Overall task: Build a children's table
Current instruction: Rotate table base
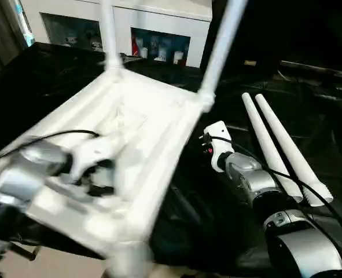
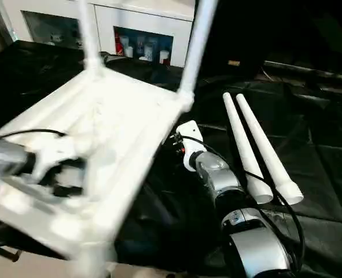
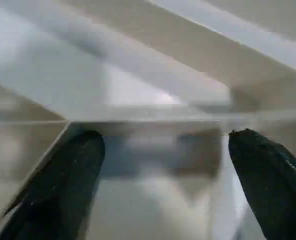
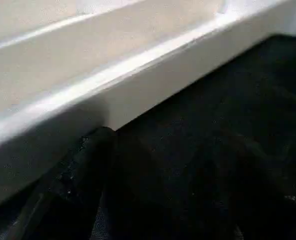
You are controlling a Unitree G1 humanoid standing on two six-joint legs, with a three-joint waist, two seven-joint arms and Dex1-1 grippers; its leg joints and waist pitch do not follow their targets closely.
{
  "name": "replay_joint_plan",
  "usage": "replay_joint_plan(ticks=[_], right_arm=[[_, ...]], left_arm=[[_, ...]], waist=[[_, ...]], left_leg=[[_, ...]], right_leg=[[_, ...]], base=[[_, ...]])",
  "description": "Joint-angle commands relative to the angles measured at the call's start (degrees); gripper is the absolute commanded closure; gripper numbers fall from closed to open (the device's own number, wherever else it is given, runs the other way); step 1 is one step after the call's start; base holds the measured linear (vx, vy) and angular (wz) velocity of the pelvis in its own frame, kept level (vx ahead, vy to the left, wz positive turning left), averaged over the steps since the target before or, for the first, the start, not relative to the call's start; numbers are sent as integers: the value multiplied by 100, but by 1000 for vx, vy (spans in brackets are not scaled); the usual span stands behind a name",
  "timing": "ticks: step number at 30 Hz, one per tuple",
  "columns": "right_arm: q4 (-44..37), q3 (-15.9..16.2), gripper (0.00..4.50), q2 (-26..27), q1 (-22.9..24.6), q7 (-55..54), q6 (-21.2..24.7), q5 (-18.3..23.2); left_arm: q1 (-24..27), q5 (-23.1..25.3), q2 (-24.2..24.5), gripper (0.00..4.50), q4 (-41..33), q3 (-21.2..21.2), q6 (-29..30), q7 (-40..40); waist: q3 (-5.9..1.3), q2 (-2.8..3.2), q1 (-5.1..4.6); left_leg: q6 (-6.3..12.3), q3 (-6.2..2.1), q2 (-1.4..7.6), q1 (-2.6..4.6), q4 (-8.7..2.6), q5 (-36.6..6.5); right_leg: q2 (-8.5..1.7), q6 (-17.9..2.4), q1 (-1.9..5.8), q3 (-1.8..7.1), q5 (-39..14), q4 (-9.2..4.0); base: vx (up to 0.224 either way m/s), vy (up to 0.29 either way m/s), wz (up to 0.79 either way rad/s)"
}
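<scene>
A work table draped in black cloth carried everything. On it, toward the left, the white table top lay upside down, its ribbed underside facing up, with two legs standing up from the far corner sockets. To the right, well apart from the top, two loose tapered white legs lay side by side on the cloth, nearly touching, their wide open ends pointing toward the robot.

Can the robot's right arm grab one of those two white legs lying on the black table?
Probably yes. The two loose legs lie bare on the black cloth just beside the right gripper, nothing between.
</scene>
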Motion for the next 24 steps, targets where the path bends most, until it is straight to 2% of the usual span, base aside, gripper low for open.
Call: replay_joint_plan(ticks=[1, 2, 3, 5, 6, 7, 8, 9, 10, 11, 12, 14, 17, 18, 19, 21, 22, 23, 24], right_arm=[[-27, 72, 106, 81, -149, 190, -124, 14], [-7, 72, 106, 72, -141, 227, -153, 3], [-7, 72, 106, 72, -141, 227, -153, 3], [-6, 84, 106, 64, -123, 266, -178, -14], [-9, 80, 106, 65, -118, 275, -189, -33], [-17, 74, 106, 62, -114, 272, -199, -50], [-40, 67, 106, 54, -107, 266, -204, -62], [-125, 57, 106, 12, -88, 244, -219, -81], [-125, 57, 106, 12, -88, 244, -219, -81], [-186, 50, 106, -19, -75, 256, -212, -75], [-224, 45, 106, -39, -67, 266, -207, -70], [-402, 29, 106, -168, -12, 283, -217, -81], [-634, -58, 106, -389, 66, 261, -220, -106], [-692, -105, 106, -449, 81, 234, -205, -115], [-757, -185, 106, -537, 85, 139, -157, -120], [-812, -261, 106, -611, 82, 34, -120, -127], [-851, -308, 106, -655, 81, -37, -93, -132], [-851, -308, 106, -655, 81, -37, -93, -132], [-999, -422, 106, -763, 63, -382, 129, -179]], left_arm=[[-208, -243, -278, 10, -226, -282, -5, -262], [-300, -233, -445, 10, -148, -389, -9, -311], [-300, -233, -445, 10, -148, -389, -9, -311], [-405, -182, -622, 10, 14, -476, -95, -286], [-482, -117, -751, 10, 183, -478, -208, -147], [-594, -6, -903, 10, 443, -464, -351, 96], [-702, 118, -1020, 10, 713, -455, -573, 330], [-913, 348, -1156, 10, 1201, -465, -838, 745], [-913, 348, -1156, 10, 1201, -465, -838, 745], [-1004, 437, -1187, 10, 1397, -477, -969, 901], [-1058, 487, -1205, 10, 1512, -484, -1040, 992], [-1252, 643, -1279, 10, 1892, -459, -1175, 1391], [-1492, 698, -1453, 10, 2344, -315, -1304, 1894], [-1575, 733, -1518, 10, 2526, -269, -1373, 2060], [-1681, 795, -1597, 10, 2783, -212, -1526, 2368], [-1793, 885, -1659, 10, 3063, -184, -1680, 2682], [-1868, 947, -1699, 10, 3253, -166, -1785, 2886], [-1868, 947, -1699, 10, 3253, -166, -1785, 2886], [-2016, 1017, -1784, 10, 3651, -107, -2065, 3346]], waist=[[-414, 127, -7], [-415, 173, -1], [-417, 153, -14], [-429, 158, -15], [-427, 199, -12], [-423, 183, -15], [-424, 196, -14], [-414, 200, -1], [-413, 189, 6], [-407, 204, 9], [-407, 195, 5], [-394, 213, 2], [-402, 215, 15], [-409, 257, 28], [-432, 244, 44], [-431, 226, 41], [-427, 261, 36], [-441, 241, 46], [-434, 253, 40]], left_leg=[[-81, -33, 212, 81, -381, -469], [-79, -37, 213, 81, -374, -457], [-74, -33, 214, 82, -374, -456], [-50, -33, 209, 76, -362, -393], [-39, -31, 197, 83, -355, -411], [-49, -28, 204, 86, -358, -464], [-65, -29, 199, 89, -356, -541], [-80, -28, 202, 106, -358, -704], [-83, -25, 201, 113, -356, -797], [-118, -52, 200, 79, -372, -919], [-132, -54, 208, 84, -378, -981], [-174, -68, 212, 98, -386, -1156], [-152, -64, 213, 88, -369, -1051], [-159, -72, 216, 95, -362, -1034], [-120, -71, 216, 91, -349, -929], [-75, -71, 207, 70, -345, -892], [-69, -69, 195, 67, -341, -884], [-63, -72, 205, 82, -335, -888], [-64, -83, 201, 59, -342, -867]], right_leg=[[-477, -1376, 349, 342, 271, -291], [-485, -1383, 350, 343, 289, -289], [-474, -1378, 352, 342, 306, -296], [-468, -1410, 368, 342, 464, -283], [-457, -1418, 355, 339, 459, -289], [-460, -1417, 356, 340, 428, -302], [-451, -1414, 364, 340, 386, -309], [-450, -1380, 350, 340, 188, -347], [-451, -1360, 344, 341, 75, -359], [-472, -1297, 375, 339, -179, -370], [-475, -1249, 369, 339, -305, -387], [-466, -1141, 341, 332, -684, -427], [-475, -1175, 333, 339, -590, -419], [-476, -1195, 330, 336, -513, -403], [-470, -1255, 342, 332, -218, -376], [-461, -1287, 355, 327, -46, -364], [-449, -1282, 349, 326, -27, -370], [-460, -1283, 358, 324, 39, -363], [-463, -1286, 374, 322, 52, -361]], base=[[0, 0, 0], [0, 0, 0], [0, 0, 0], [0, 0, 0], [0, 0, 0], [0, 0, 0], [0, 0, 0], [0, 0, 0], [0, 0, 0], [0, 0, 0], [0, 0, 0], [0, 0, 0], [0, 0, 0], [0, 0, 0], [0, 0, 0], [0, 0, 0], [0, 0, 0], [0, 0, 0], [0, 0, 0]])
